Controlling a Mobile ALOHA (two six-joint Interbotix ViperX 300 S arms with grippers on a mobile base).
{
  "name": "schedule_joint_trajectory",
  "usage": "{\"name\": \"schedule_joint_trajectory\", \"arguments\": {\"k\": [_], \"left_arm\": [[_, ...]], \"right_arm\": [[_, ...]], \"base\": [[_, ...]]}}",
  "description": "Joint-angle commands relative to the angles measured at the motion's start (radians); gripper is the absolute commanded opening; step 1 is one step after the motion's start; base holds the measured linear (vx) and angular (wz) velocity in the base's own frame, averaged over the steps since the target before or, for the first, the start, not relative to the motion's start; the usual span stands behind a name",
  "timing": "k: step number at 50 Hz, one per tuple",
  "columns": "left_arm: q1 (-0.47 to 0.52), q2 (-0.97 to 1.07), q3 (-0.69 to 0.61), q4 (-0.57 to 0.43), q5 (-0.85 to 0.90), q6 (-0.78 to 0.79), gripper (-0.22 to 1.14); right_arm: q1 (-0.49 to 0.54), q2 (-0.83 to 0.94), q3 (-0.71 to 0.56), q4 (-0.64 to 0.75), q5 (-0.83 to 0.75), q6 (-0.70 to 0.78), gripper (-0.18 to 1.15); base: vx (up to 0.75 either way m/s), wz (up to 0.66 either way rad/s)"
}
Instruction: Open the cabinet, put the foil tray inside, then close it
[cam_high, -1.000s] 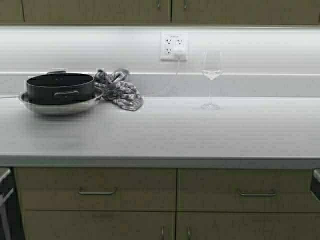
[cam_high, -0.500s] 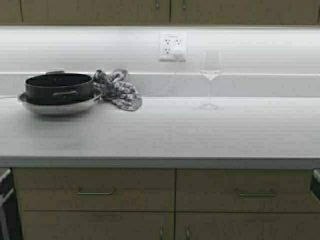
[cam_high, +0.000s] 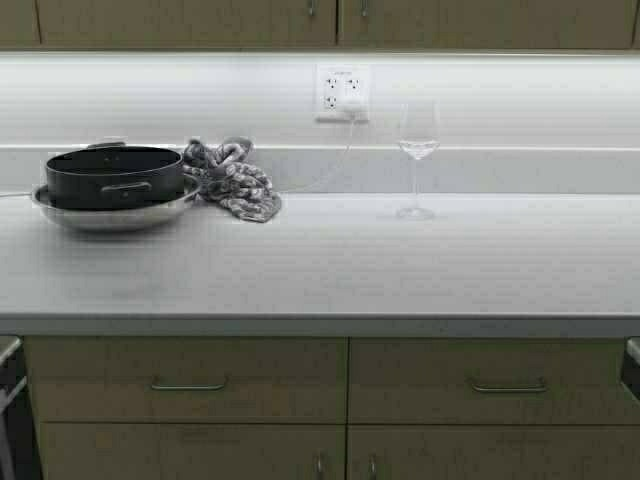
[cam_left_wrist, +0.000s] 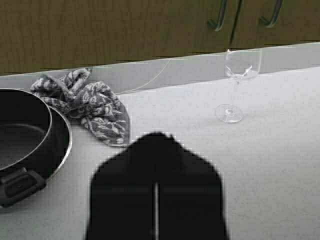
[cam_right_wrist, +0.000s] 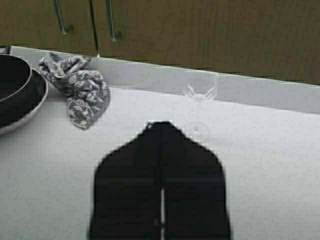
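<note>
The cabinet (cam_high: 190, 20) runs along the top edge of the high view, its two doors shut and meeting near the upper middle, where the lower ends of the slim bar handles (cam_high: 311, 8) show. The foil tray appears in none of the views, so its place cannot be told.

Below the cabinet, the pale desk (cam_high: 330, 270) fills the middle of the frame. At the left of the frame a black pot (cam_high: 113, 175) sits inside a round steel bowl (cam_high: 110, 212). Just beside the pot, towards the centre, lies a crumpled patterned cloth (cam_high: 232, 180), touching the bowl's rim. A wine glass (cam_high: 417, 160) stands upright right of centre, well apart from the cloth. A white wall outlet (cam_high: 342, 93) sits on the backsplash in the upper middle, with a thin cord (cam_high: 320, 178) running down from it towards the cloth. Base cabinets with drawers (cam_high: 190, 385) cross the bottom of the frame.

Neither arm shows in the high view. In the left wrist view, the left end effector (cam_left_wrist: 156, 197) hangs above the desk with its fingers together, only a thin seam between them; pot, cloth and glass lie beyond it. In the right wrist view, the right end effector (cam_right_wrist: 161, 185) is likewise closed and holds nothing, its tip in front of the foot of the glass.
</note>
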Motion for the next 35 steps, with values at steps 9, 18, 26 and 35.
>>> {"name": "schedule_joint_trajectory", "arguments": {"k": [9, 18, 26, 35], "left_arm": [[-0.002, -0.009, -0.011, 0.0, -0.008, 0.002, 0.04], [0.0, -0.009, -0.011, -0.002, -0.008, 0.002, 0.04], [0.0, -0.009, -0.012, 0.0, -0.008, 0.002, 0.04], [-0.002, -0.009, -0.012, -0.002, -0.008, 0.002, 0.04]], "right_arm": [[0.0, -0.012, -0.009, 0.0, -0.009, -0.002, 0.06], [0.002, -0.011, -0.008, -0.002, -0.008, -0.003, 0.06], [0.0, -0.012, -0.008, -0.002, -0.009, -0.003, 0.06], [0.0, -0.012, -0.011, 0.0, -0.008, -0.003, 0.06]], "base": [[0.0, 0.0], [0.0, 0.0], [0.0, 0.0], [0.0, 0.0]]}}
